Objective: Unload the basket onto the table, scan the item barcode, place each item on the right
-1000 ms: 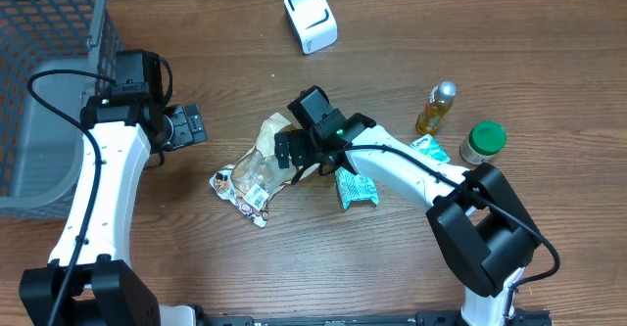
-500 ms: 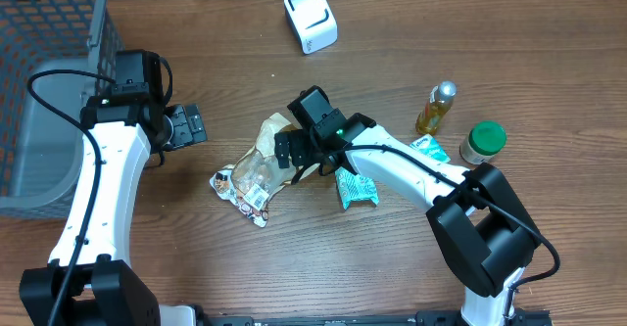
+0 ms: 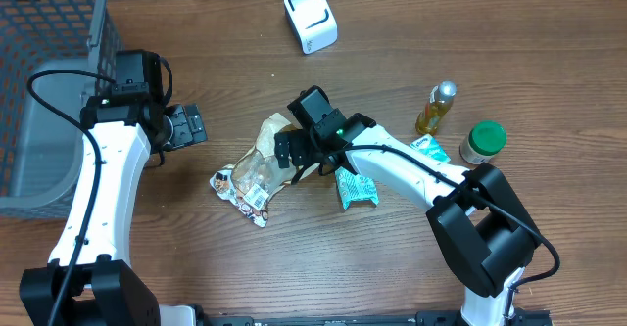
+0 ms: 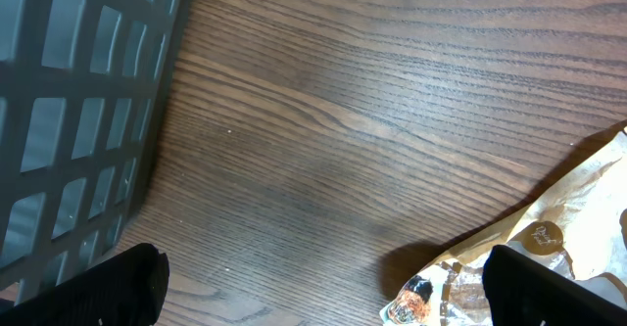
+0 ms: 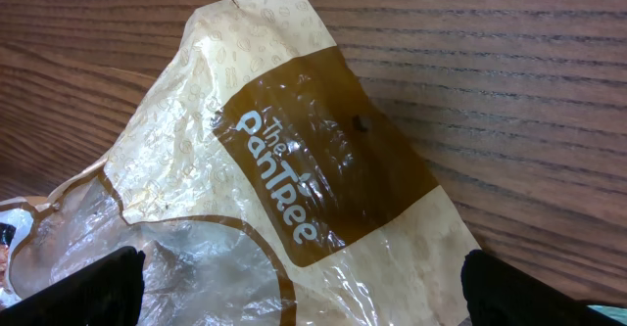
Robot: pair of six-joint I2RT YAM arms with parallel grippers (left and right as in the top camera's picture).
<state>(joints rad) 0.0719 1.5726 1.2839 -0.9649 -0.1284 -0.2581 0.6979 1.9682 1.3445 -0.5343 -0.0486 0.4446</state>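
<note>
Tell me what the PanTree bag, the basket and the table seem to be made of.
PanTree bag: thin plastic film, glossy, partly clear; it crinkles and catches glare.
Basket: grey moulded plastic, matte, judging by its even grid wall.
Table: wood or wood-look laminate, low sheen; grain lines show, but which one is unclear.

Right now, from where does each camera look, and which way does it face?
Overhead: above the table, facing down; both arms, left gripper and right gripper show.
Left wrist: on the left arm, facing wood beside the basket; its open fingertips show.
Right wrist: close above the PanTree bag; its open fingertips show.
Shared: all three show that bag.
</note>
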